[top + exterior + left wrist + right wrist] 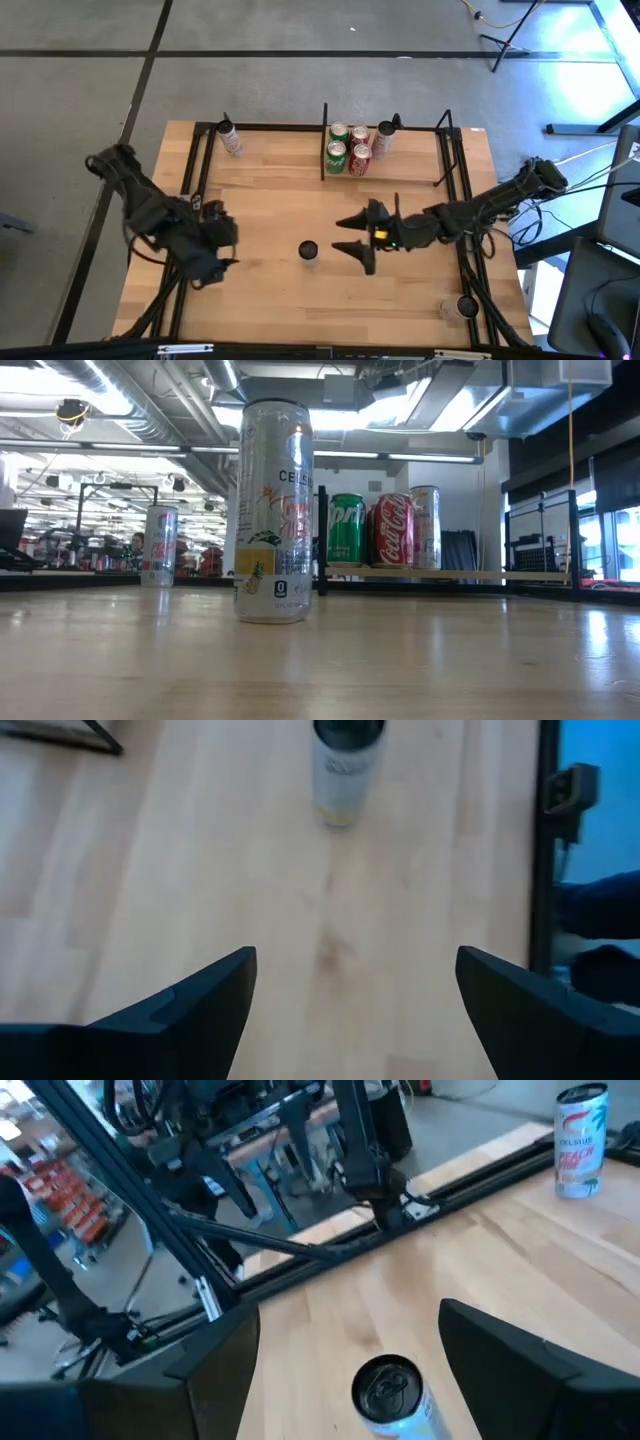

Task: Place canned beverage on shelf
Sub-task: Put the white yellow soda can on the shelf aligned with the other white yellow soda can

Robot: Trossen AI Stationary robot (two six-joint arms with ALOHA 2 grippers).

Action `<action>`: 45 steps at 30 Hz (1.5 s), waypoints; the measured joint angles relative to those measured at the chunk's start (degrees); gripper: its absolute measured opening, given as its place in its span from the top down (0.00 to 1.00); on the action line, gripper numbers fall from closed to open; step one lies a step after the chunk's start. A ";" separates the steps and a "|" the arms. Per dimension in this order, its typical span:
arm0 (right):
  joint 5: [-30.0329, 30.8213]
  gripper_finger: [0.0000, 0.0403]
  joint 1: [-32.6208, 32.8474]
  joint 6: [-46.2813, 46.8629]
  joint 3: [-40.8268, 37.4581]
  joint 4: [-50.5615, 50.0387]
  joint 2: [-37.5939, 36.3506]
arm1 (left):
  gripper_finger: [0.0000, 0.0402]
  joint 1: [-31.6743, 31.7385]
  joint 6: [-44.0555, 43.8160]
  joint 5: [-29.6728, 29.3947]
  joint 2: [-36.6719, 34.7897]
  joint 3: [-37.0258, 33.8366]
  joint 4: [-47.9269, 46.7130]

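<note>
Two wide-spread fingers mark the right gripper [352, 235], which hangs just beside the slim silver can [308, 250], not touching it; its wrist view looks down on the can's dark top [388, 1385] between the fingers. The low view best shows the can's label [273, 510]. Beyond the gripper, the shelf [400, 175] holds five cans [347, 149] at one end. Farther off, past the can, the left gripper [225, 262] moves with fingers apart, and its wrist view also sees the can [345, 770]
</note>
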 joint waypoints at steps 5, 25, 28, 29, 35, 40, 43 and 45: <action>-6.01 0.27 -4.06 0.90 8.58 -11.18 5.04 | 0.18 -4.73 -6.67 -1.53 -4.92 -5.81 1.58; -5.54 0.27 -1.79 -7.78 23.61 -24.33 20.12 | 0.18 -8.64 -6.65 -6.93 -5.57 -6.80 0.76; -3.40 0.27 -0.68 -9.00 23.59 -23.08 23.11 | 0.18 -9.20 -6.75 -6.93 -5.55 -6.80 0.96; -3.10 0.27 -0.73 -8.97 23.59 -22.16 24.02 | 0.18 -9.31 -6.90 -6.90 -5.55 -6.80 1.05; 0.84 0.27 -1.46 -7.27 23.56 -21.39 27.65 | 0.18 -9.60 -7.04 -7.25 -5.53 -6.80 1.07; -0.92 0.27 -2.12 -7.01 23.56 -21.35 28.52 | 0.18 -9.58 -7.04 -8.04 -5.53 -6.80 1.20; -0.49 0.27 -2.13 -7.00 23.56 -21.77 28.61 | 0.18 -9.58 -6.93 -8.09 -5.53 -6.80 1.20; 0.65 0.27 -2.05 -7.00 23.56 -22.15 28.67 | 0.18 -9.58 -6.67 -8.27 -5.53 -6.80 1.20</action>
